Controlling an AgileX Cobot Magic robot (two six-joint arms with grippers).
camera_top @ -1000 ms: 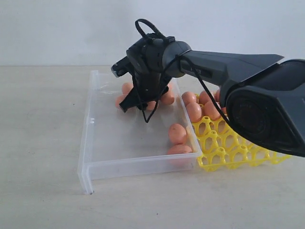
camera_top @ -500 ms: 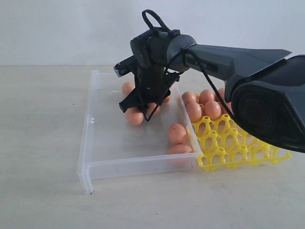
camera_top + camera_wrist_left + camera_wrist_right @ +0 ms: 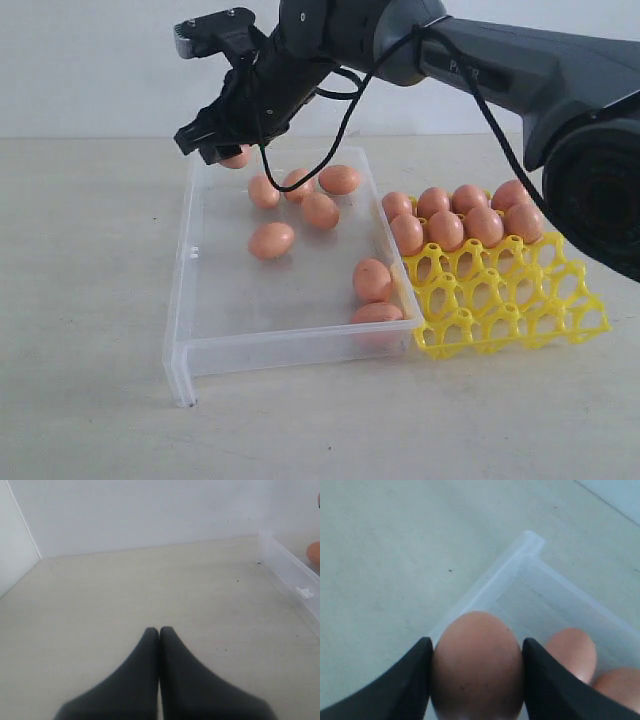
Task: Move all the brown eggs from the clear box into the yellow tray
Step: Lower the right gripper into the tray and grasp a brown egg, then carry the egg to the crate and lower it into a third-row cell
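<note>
My right gripper [image 3: 222,148] hangs above the far left corner of the clear box [image 3: 205,345], shut on a brown egg [image 3: 477,665], which peeks out under the fingers [image 3: 238,158]. Several more brown eggs lie loose in the box, among them one in the middle [image 3: 271,240] and two near the right wall [image 3: 372,280]. The yellow tray [image 3: 520,310] sits against the box's right side with several eggs [image 3: 446,229] in its far rows. My left gripper [image 3: 159,630] is shut and empty over bare table, left of the box's wall [image 3: 290,577].
A pale wall stands behind the table. The right arm [image 3: 500,70] stretches from the right across the tray and box. The tray's near rows of cups [image 3: 490,320] hold nothing.
My right gripper has risen out of the box with an egg and swung left to above the far left corner. One egg rolled to the box's middle.
</note>
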